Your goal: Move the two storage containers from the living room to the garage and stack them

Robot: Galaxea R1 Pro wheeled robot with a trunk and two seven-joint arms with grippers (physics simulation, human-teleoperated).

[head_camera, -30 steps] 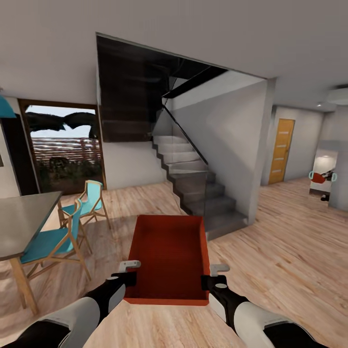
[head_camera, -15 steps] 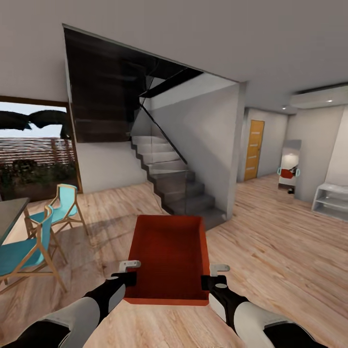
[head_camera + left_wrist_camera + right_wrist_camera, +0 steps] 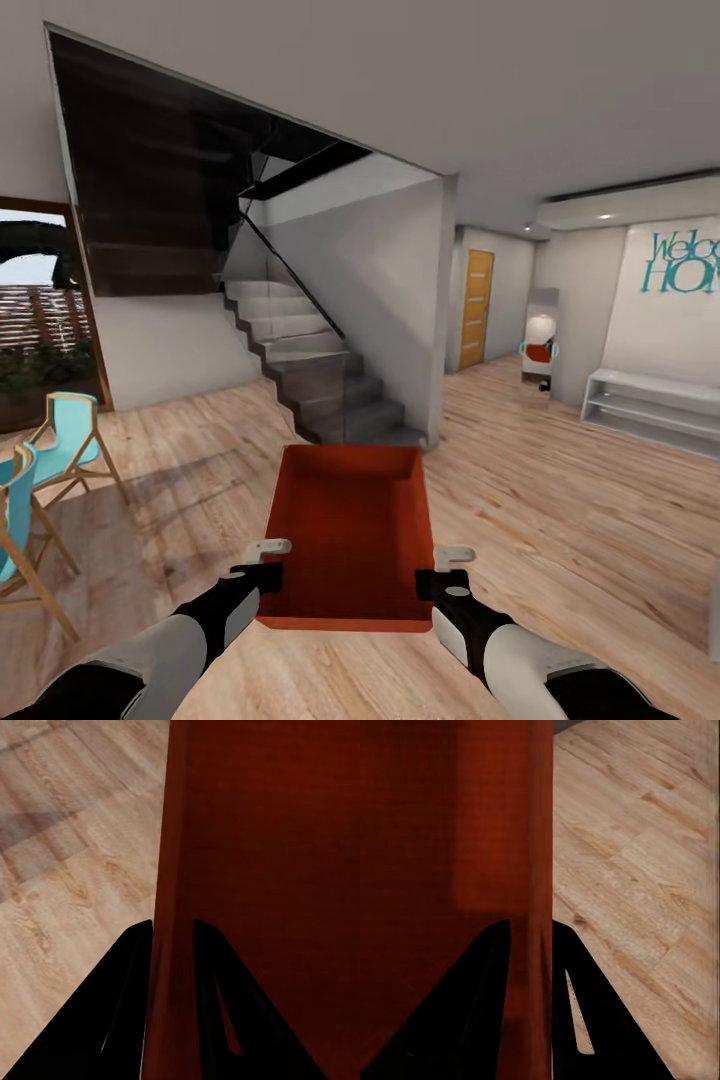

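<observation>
I carry one orange-red storage container (image 3: 348, 535) in front of me, above a light wood-plank floor. It is empty and has no lid. My left gripper (image 3: 262, 570) is shut on its left wall, and my right gripper (image 3: 440, 574) is shut on its right wall. In the left wrist view the thin red wall (image 3: 171, 907) runs between the two dark fingers (image 3: 135, 967). The right wrist view shows the other wall (image 3: 538, 870) pinched the same way between its fingers (image 3: 495, 952).
A grey staircase (image 3: 310, 375) with a glass rail rises ahead. Turquoise chairs (image 3: 50, 465) stand at the left. To the right a hallway leads past an orange door (image 3: 477, 308), a mirror (image 3: 541, 345) and a low white shelf (image 3: 652, 410) under wall lettering.
The whole view has swung to the right: stairs, chairs and window slid left, the dining table left the picture, and the white shelf and lettered wall came in. The container stays held as before.
</observation>
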